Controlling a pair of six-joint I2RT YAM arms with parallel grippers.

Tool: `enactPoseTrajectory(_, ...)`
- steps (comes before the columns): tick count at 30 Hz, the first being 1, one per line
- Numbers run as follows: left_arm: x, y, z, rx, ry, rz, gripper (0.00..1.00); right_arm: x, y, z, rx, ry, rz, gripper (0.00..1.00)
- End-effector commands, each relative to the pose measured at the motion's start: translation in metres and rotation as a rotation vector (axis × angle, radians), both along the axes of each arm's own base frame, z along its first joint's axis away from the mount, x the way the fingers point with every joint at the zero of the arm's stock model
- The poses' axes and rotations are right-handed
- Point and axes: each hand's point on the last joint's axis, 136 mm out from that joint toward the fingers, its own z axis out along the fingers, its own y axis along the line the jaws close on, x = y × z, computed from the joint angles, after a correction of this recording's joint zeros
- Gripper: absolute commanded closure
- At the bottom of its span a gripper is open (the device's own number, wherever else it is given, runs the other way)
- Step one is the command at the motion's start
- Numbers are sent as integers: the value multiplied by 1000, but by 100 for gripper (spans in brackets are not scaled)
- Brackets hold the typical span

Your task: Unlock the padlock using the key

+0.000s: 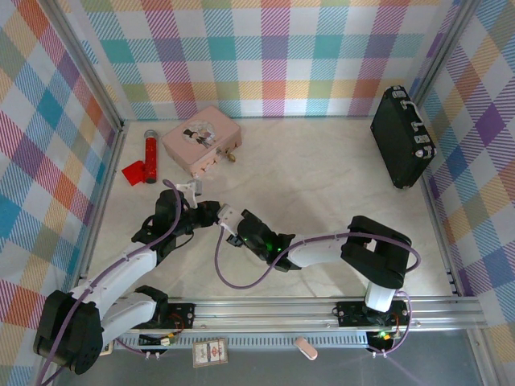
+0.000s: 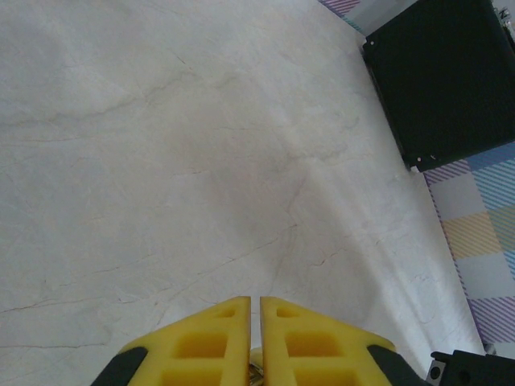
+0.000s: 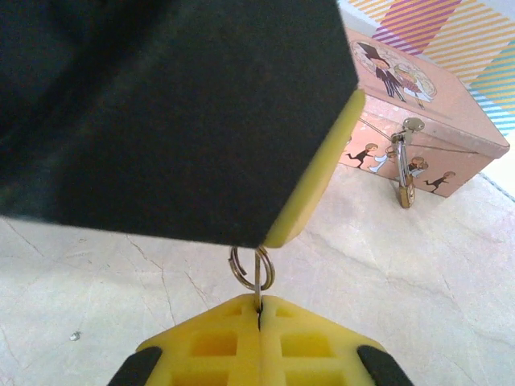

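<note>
Holding the key (image 3: 258,281) in front of the pink tin (image 1: 199,138).
Find the padlock (image 3: 405,191) hanging from the hasp (image 3: 411,126) on the tin's front. See the right hand (image 3: 259,301) clamped tight on the key, ring (image 3: 236,272) just past the fingertips (image 3: 221,334), short of the tin and apart from it. See the left hand (image 2: 255,301) squeezed to a thin slit, tip close by the right hand's; glint of metal inside, cannot tell what.
</note>
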Motion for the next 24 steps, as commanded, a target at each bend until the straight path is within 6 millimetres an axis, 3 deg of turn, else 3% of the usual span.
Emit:
enactPoseTrajectory(1,6,3,13,3,-23,15,92,3,8,14,41,-45,-11,100)
enactPoseTrajectory(6,6,4,13,6,-25,22,97,6,4,16,35,-58,-37,100)
enactPoseTrajectory(9,7,8,13,13,-33,37,99,9,0,18,35,-53,-70,92)
enactPoseTrajectory(18,7,23,19,51,-103,106,100,1,-26,29,177,20,-119,45)
enactPoseTrajectory(21,6,22,24,44,-159,99,100,-2,-39,35,287,131,-127,33)
enactPoseTrajectory(24,3,15,29,19,-219,54,100,-5,-50,32,394,371,-35,27)
